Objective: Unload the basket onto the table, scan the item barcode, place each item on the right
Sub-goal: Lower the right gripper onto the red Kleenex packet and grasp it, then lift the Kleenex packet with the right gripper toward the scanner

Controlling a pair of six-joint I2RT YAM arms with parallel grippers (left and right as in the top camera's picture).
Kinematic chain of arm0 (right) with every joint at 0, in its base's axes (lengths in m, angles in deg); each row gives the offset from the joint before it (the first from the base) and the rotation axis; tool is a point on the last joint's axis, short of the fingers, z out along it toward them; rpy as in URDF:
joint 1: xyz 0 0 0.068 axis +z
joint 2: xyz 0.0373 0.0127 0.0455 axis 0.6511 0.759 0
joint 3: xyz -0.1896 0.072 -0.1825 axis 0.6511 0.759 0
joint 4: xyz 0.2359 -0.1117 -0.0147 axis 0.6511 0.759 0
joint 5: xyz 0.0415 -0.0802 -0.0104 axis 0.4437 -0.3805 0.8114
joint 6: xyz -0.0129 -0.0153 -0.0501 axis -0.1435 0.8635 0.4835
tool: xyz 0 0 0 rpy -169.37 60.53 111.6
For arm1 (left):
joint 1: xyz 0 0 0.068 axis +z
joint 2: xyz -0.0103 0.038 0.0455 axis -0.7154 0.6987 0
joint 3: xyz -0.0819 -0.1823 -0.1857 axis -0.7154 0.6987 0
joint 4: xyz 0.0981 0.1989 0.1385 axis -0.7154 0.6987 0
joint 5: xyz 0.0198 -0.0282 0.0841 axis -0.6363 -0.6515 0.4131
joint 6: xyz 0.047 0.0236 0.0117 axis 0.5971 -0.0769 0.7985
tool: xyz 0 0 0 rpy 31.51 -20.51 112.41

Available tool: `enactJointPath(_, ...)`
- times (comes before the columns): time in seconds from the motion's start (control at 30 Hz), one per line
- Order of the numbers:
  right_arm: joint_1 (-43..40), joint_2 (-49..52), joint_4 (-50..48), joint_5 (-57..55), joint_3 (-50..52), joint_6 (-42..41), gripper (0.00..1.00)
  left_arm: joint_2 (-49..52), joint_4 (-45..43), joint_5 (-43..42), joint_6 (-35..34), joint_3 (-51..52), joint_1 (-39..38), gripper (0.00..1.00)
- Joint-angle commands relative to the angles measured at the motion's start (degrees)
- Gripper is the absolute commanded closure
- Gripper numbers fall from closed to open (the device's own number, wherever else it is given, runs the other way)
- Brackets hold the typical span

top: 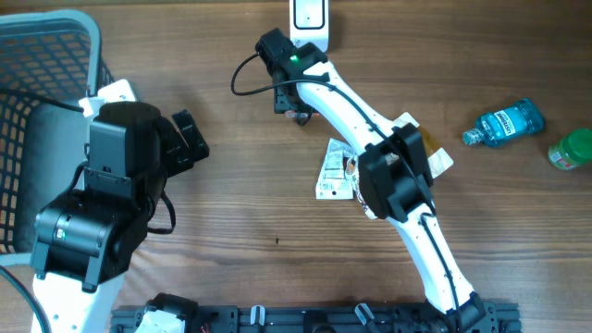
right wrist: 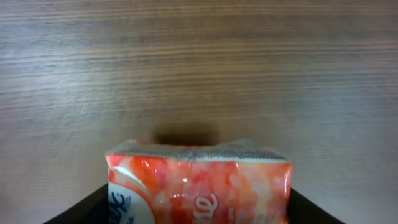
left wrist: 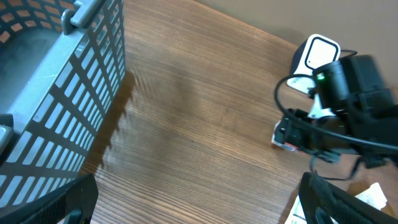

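Right wrist view, closest in: an orange-and-white plastic packet [right wrist: 199, 186] fills the bottom centre. It sits between the two dark fingers [right wrist: 87, 208], and both of its sides press against them. The right gripper [top: 293, 108] is clamped on it at medium width. The packet's crimped top edge faces away from the lens, and no barcode shows on this face. Beyond it is only the wooden table [right wrist: 199, 62], with a small dark shadow just past the packet.

Overhead, around that gripper: a white scanner [top: 308, 17] stands at the top edge, just above the gripper and apart from it. A black cable loops off the wrist to the left.
- Lower along the right arm, a white printed sachet [top: 333, 171] lies flat, its right part hidden under the elbow.
- A yellow-brown pack [top: 437, 155] pokes out on the arm's other side, mostly covered.
- Further right, well apart, a blue bottle [top: 504, 123] lies on its side.
- A green-capped container [top: 573, 148] is cut off by the right edge.

Far side, left of frame: the left gripper [top: 191, 139] has its jaws spread wide and holds nothing. Behind it a grey wire basket [top: 55, 37] fills the upper left corner. In the left wrist view the basket wall is at the left, with the scanner and the packet-holding gripper at the upper right.
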Motion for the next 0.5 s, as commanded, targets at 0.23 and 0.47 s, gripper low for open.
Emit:
enactJointPath(0.23,-2.51,-14.69,16.85,19.15,-0.46,-6.36,0.32,0.07,-0.13,0.94,1.09,-0.48,0.37,0.0)
enactJointPath(0.47,-4.33,-18.25,25.94,27.47,-0.33,-3.1,0.34,0.07,-0.13,0.94,1.09,-0.48,0.37,0.0)
